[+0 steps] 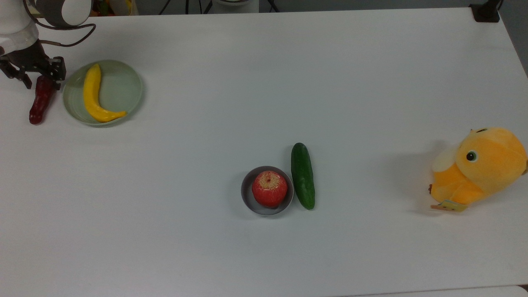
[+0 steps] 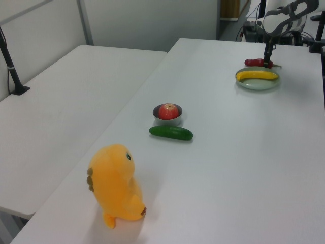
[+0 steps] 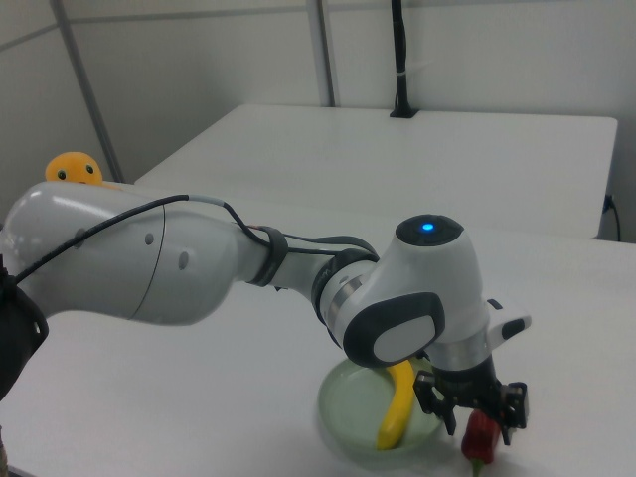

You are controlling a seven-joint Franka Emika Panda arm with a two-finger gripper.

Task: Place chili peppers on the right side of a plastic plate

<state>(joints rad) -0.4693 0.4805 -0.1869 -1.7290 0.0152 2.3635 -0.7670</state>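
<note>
Chili pepper (image 1: 40,101) beside plastic plate (image 1: 123,88), near table edge.

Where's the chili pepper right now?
The chili pepper lies on the table just off the top view's left of the plastic plate, under the gripper.

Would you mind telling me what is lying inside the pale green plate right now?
The plastic plate holds one yellow banana-like item, curved along the top view's left half. The chili pepper lies on the table beside it. What is beneath the yellow item stays covered.
</note>
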